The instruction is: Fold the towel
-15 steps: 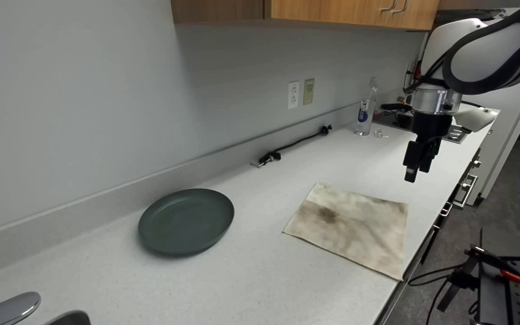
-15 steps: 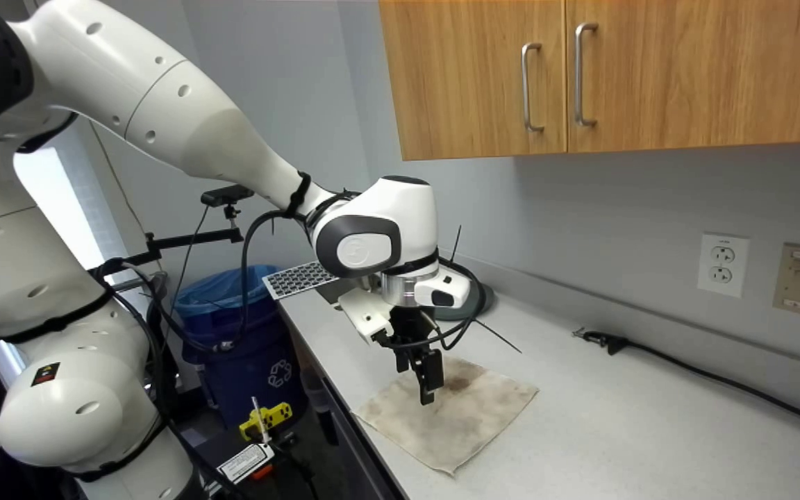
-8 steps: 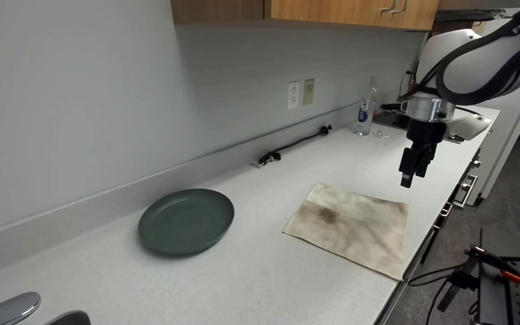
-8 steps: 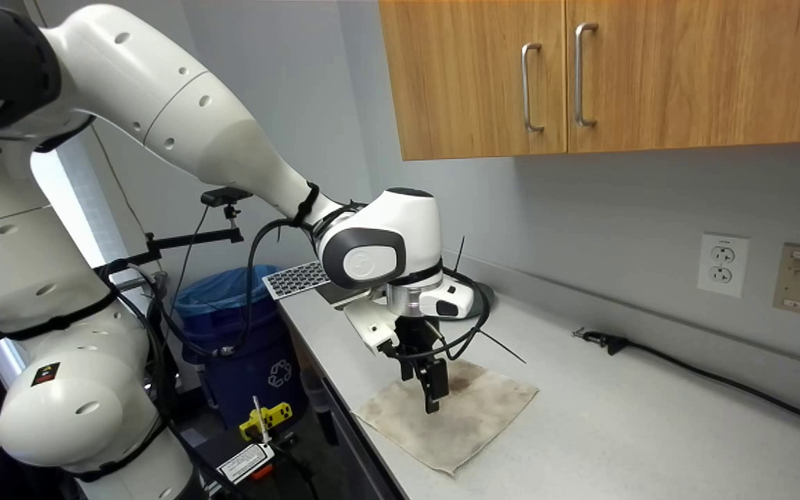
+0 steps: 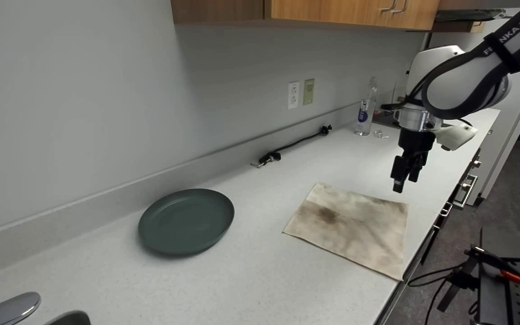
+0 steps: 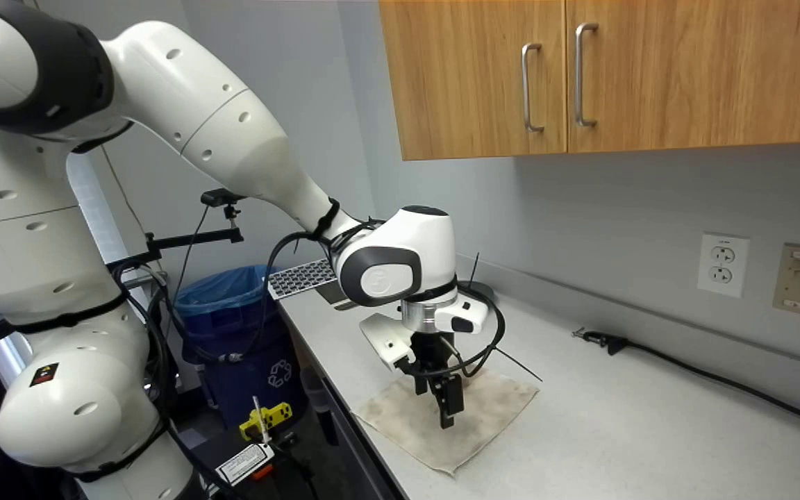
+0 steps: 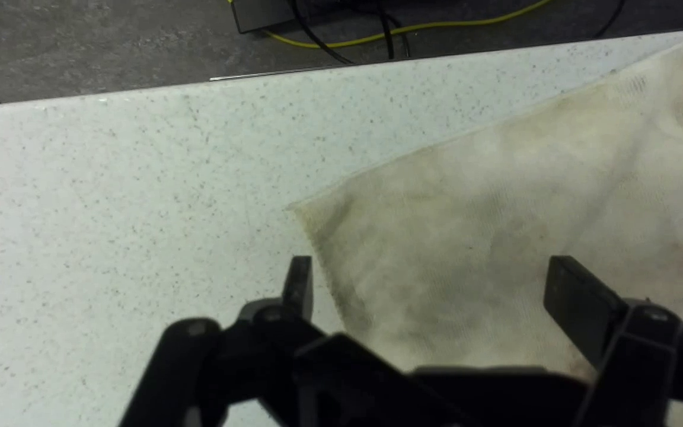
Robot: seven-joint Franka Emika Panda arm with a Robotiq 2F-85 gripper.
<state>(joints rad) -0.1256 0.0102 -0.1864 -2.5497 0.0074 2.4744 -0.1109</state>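
Towel (image 5: 355, 223) flat on white ctr. (image 5: 242, 280), one corner right at front edge. Gripper (image 7: 430, 276) up above, nr. another corner, jaws spread wide; in wrist view towel's edge passes betw. fingertips (image 7: 300, 284). I see wide strip of ctr. betw. towel & plate (image 5: 187, 221), nr. backsplash (image 5: 106, 207).

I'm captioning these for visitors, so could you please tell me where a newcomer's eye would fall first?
Most likely on the white arm, reaching in from the left of an exterior view, its open gripper pointing down. Next might come the stained towel, spread flat near the edge of the counter, then the dark plate, nearer the wall.
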